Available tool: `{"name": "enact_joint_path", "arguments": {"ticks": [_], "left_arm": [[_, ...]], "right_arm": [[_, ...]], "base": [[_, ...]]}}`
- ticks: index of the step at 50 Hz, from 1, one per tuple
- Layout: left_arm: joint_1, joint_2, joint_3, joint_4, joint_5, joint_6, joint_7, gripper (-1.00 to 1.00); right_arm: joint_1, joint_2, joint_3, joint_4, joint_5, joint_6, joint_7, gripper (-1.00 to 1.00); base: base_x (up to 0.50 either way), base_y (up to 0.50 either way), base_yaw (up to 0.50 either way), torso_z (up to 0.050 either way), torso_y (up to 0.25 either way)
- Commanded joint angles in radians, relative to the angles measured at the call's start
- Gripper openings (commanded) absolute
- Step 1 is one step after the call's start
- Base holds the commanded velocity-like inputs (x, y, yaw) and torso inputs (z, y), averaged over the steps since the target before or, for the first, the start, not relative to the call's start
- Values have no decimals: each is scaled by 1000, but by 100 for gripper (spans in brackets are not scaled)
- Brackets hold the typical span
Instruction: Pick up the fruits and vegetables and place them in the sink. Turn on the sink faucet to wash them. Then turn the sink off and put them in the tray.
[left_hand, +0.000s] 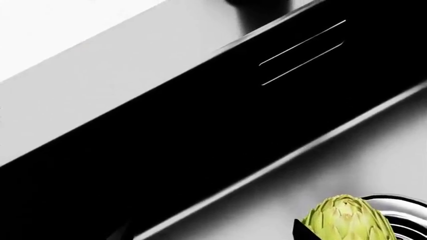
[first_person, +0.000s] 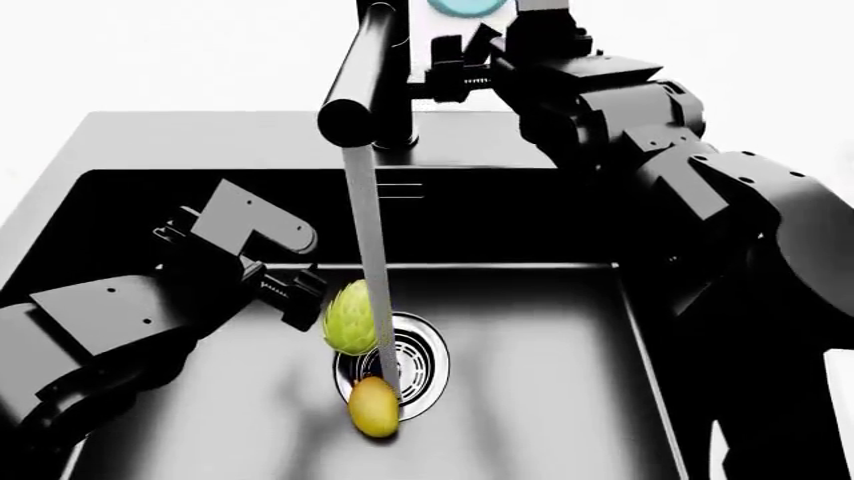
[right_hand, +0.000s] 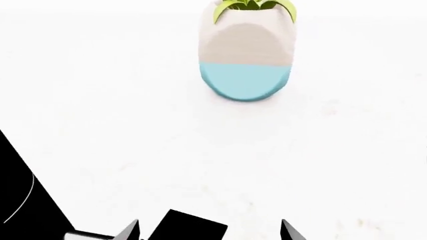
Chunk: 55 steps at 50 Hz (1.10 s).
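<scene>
Water runs in a thin stream (first_person: 371, 270) from the tall black sink faucet (first_person: 363, 70) down to the chrome drain (first_person: 416, 362) of the black sink (first_person: 160, 135). The light green artichoke (first_person: 350, 318) sits at the drain's edge, touching the stream. The yellow-orange mango (first_person: 374, 406) lies just in front of it. My left gripper (first_person: 288, 290) is low in the basin, open and empty. In the left wrist view the artichoke (left_hand: 347, 220) sits just outside one fingertip (left_hand: 300, 232). My right gripper (right_hand: 208, 231) is open at the faucet's base, the black lever (right_hand: 190, 227) between its fingertips. The tray is out of view.
A potted plant in a white-and-blue pot (right_hand: 245, 55) stands on the white counter beyond the right gripper. The sink's back wall (left_hand: 200, 125) with two overflow slots (left_hand: 301, 52) faces the left gripper. My right arm (first_person: 694, 190) reaches over the sink's right rear corner.
</scene>
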<state>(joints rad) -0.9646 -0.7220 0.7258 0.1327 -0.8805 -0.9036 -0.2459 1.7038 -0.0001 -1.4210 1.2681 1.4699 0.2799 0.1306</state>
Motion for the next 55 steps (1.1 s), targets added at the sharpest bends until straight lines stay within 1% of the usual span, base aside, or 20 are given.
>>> {"name": "enact_joint_path", "arguments": {"ticks": [1,5,8,15,20,22,24,25,30,33,35,42,55], "left_arm": [[-1,0,0,2,-2,-2,-2,100],[0,-2,0,3,-3,-1,-2,100],[1,-2,0,2,-3,0,-1,100],[0,0,1,2,-3,-1,-3,100],[-1,0,0,2,-5,-2,-5,100],[-1,0,0,0,-4,-1,-3,100],[-1,1,2,-2,-2,0,-2,100],[-1,1,2,-2,-2,0,-2,100],[0,0,-1,1,-6,1,-3,100],[-2,0,-2,5,-10,-1,-5,100],[-1,0,-3,6,-11,-2,-6,100],[-1,-1,-3,8,-13,-3,-7,100],[-1,-2,-1,4,-10,1,-5,100]], "right_arm": [[-17,0,111,41,-164,22,63,100],[-12,0,177,41,-237,27,42,100],[2,0,143,41,-233,18,18,100],[47,0,39,40,-154,-16,-11,100],[57,0,21,41,-139,-26,-16,100],[63,0,43,41,-159,-23,-11,100],[67,0,112,41,-224,-15,-6,100],[68,0,168,41,-278,-7,-6,100],[70,0,543,41,-647,37,-31,100],[65,0,704,41,-812,58,-46,100],[60,0,787,41,-898,70,-54,100],[35,1,1003,41,-1127,110,-64,100],[-8,8,1226,41,-1364,165,-60,100]], "base": [[0,0,0,0,0],[0,0,0,0,0],[0,0,0,0,0],[0,0,0,0,0],[0,0,0,0,0],[0,0,0,0,0],[0,0,0,0,0],[0,0,0,0,0],[0,0,0,0,0],[0,0,0,0,0],[0,0,0,0,0],[0,0,0,0,0],[0,0,0,0,0]]}}
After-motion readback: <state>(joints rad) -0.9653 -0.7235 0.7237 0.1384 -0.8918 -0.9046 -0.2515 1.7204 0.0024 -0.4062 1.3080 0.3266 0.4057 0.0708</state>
